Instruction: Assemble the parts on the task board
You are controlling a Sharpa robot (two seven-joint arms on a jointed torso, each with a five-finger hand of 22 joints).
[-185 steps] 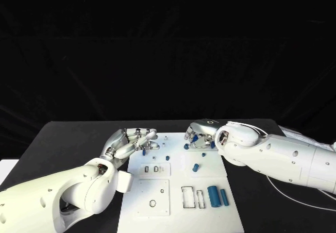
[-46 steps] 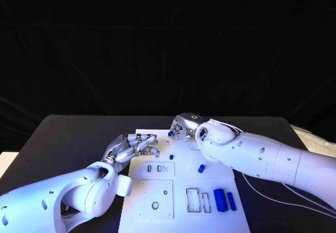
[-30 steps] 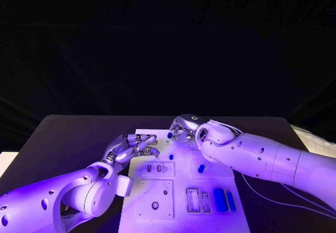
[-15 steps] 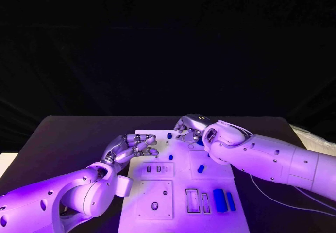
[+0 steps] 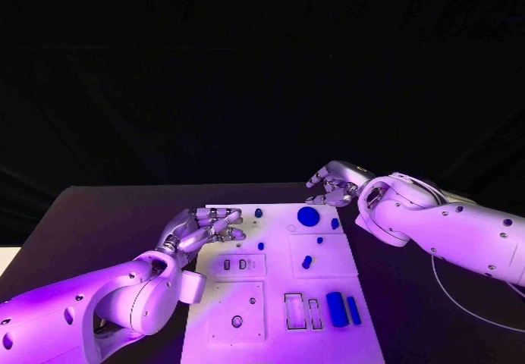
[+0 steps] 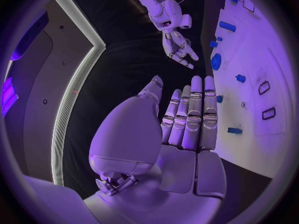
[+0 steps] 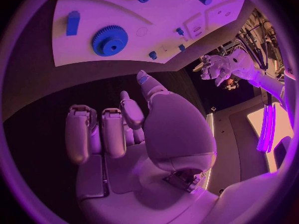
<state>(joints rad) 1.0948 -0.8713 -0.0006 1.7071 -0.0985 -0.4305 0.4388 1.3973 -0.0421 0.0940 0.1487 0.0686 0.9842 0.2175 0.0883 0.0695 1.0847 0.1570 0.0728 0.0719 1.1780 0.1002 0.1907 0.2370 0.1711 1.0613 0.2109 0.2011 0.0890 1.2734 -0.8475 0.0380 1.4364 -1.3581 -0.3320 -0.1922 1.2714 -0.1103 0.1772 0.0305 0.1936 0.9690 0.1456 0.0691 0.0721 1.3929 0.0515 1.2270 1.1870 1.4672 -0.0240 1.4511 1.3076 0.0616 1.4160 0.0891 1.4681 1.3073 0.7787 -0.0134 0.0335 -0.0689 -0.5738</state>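
The white task board (image 5: 328,288) lies in the middle of the black table. A blue gear (image 5: 309,216) sits flat near its far edge, also seen in the right wrist view as the gear (image 7: 110,40). Small blue parts are scattered on the board: a peg (image 5: 258,213), a short piece (image 5: 306,262) and two longer blocks (image 5: 336,309) at the near right. My right hand (image 5: 334,184) hovers beyond the board's far right corner, fingers apart and holding nothing. My left hand (image 5: 208,226) hovers over the board's far left edge, its fingers (image 6: 190,114) stretched side by side and empty, next to a small peg (image 6: 234,130).
Two inset plates with slots (image 5: 239,265) lie on the board's left half, and narrow rectangular pockets (image 5: 295,311) sit beside the long blocks. Black table surface (image 5: 99,220) surrounds the board on both sides. A cable (image 5: 460,303) runs near my right arm.
My right hand has lifted off the board's far middle and moved right and back past its corner. The blue gear it covered now lies uncovered. The left hand has stayed put.
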